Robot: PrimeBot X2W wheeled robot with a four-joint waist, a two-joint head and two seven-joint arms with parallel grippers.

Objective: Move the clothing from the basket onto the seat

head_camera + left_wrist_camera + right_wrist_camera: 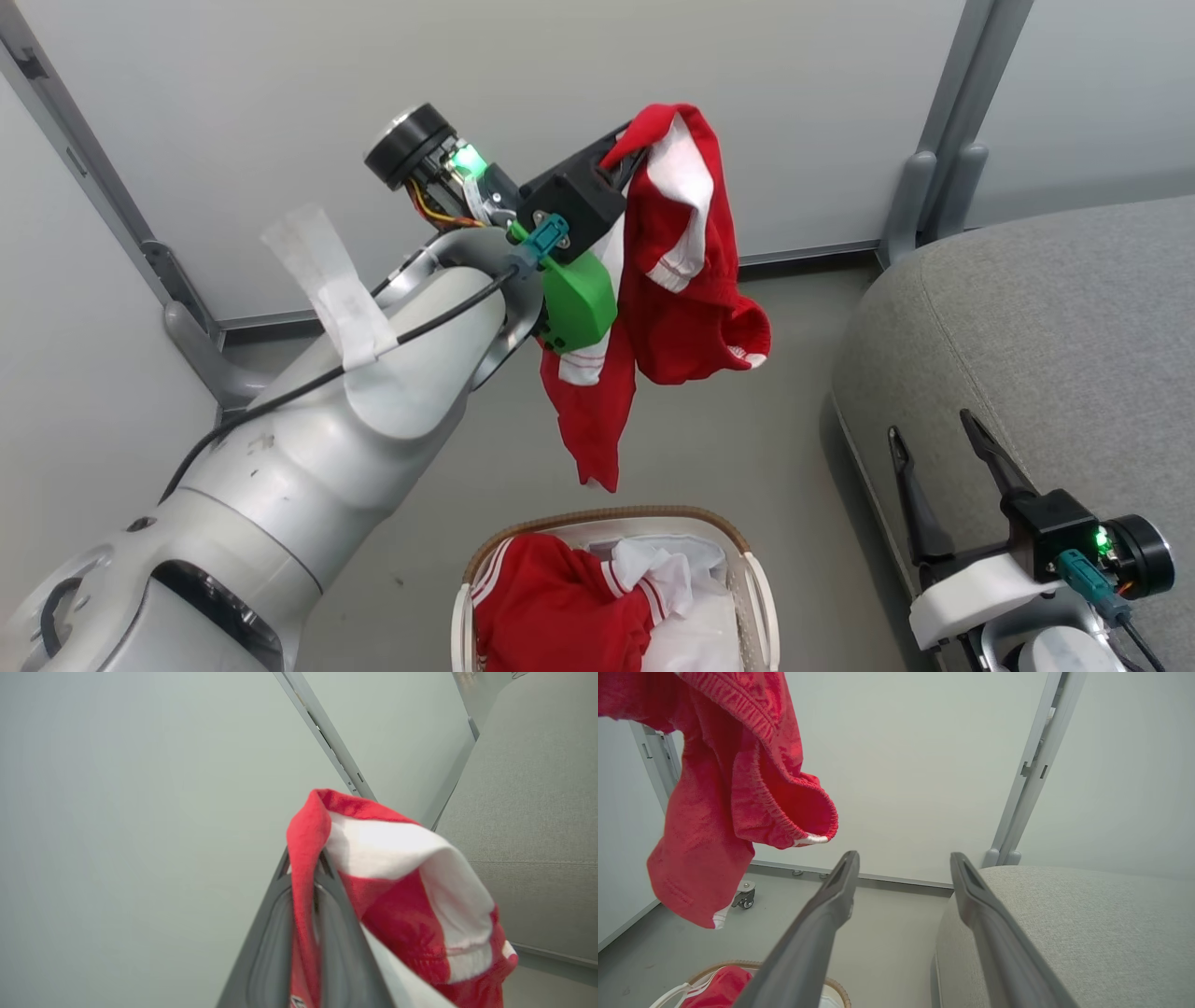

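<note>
Red sports garment (672, 280) dangles lengthwise from the left tool (304, 868), clamped on its top fold, with the grey sofa (1074, 327) to that tool's right, by the open right tool (929, 425).

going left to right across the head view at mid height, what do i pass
left forearm → red clothing hanging from the shut left gripper → grey seat
</note>
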